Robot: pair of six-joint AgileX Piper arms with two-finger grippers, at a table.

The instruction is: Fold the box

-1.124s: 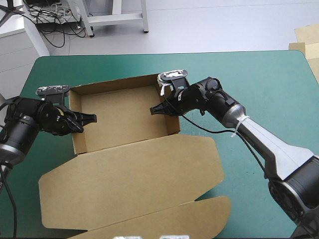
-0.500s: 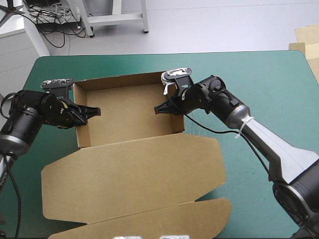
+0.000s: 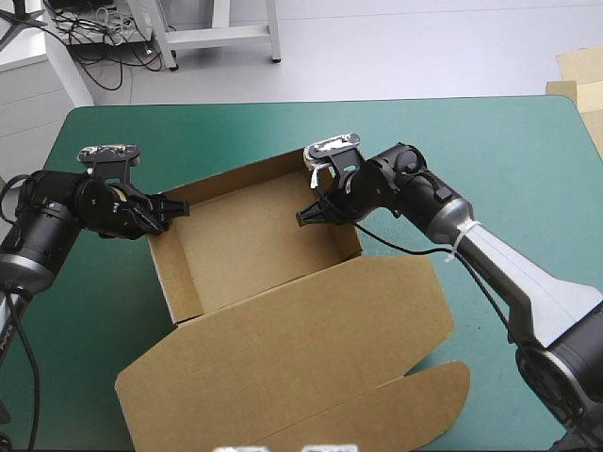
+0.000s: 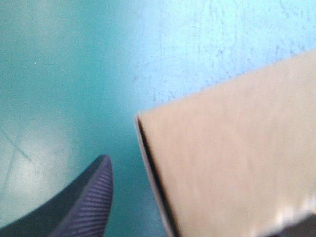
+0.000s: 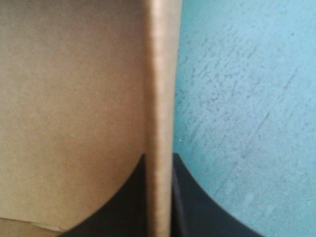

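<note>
The brown box (image 3: 254,235) lies as an open tray, skewed on the teal-green cover, with its lid (image 3: 301,348) flat toward the near edge. My left gripper (image 3: 177,211) is at the tray's far left corner. In the left wrist view one black finger (image 4: 89,207) stands clear of the wall's edge (image 4: 150,163); the other is mostly hidden behind the board. My right gripper (image 3: 309,217) pinches the tray's right wall. In the right wrist view the wall's edge (image 5: 160,98) runs straight between the tightly closed fingers of my right gripper (image 5: 159,163).
The lid's rounded tuck flap (image 3: 405,405) reaches the table's near edge. Bare teal-green cover (image 3: 528,160) lies to the right and along the far side. Pale board sheets (image 3: 579,66) show beyond the far right corner.
The box has turned on the table: its far left corner came nearer and the lid swung to the right. Both grippers stayed at their walls with little shift.
</note>
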